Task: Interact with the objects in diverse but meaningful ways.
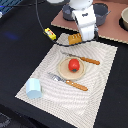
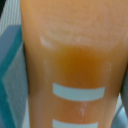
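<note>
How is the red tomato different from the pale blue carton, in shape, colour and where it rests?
The tomato is red and round; the carton is pale blue-white and blocky. The tomato sits on a tan plate between the fork and knife; the carton stands directly on the placemat, near its corner. The carton looks larger than the tomato. Both lie untouched, away from the gripper.

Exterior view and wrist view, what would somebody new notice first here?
Probably the red tomato sitting on a tan plate in the middle of the striped placemat, with an orange-handled knife and fork on either side. Next, the white arm bent low over the orange bread-like slab at the mat's far edge; that orange surface fills the wrist view. The jaws themselves are hidden.
</note>
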{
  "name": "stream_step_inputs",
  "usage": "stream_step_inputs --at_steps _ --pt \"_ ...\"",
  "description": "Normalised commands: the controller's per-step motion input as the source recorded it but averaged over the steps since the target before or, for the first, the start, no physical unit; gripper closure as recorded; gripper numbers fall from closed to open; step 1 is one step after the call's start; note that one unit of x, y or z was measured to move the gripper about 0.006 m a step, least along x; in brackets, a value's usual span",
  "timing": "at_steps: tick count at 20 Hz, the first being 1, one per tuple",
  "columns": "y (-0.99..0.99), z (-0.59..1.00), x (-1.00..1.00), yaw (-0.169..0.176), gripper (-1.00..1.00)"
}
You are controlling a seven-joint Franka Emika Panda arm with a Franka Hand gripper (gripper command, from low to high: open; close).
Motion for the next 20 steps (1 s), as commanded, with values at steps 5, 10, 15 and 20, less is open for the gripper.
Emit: stream_step_inputs --at_steps 5,10,15,20 --pt "0.00 0.19 0.34 0.000 -1.00" --pt "0.02 0.34 0.21 0.000 -1.00" --pt "0.18 0.72 0.02 0.000 -1.00" --pt "0.22 0.81 -0.28 -0.020 -1.00"
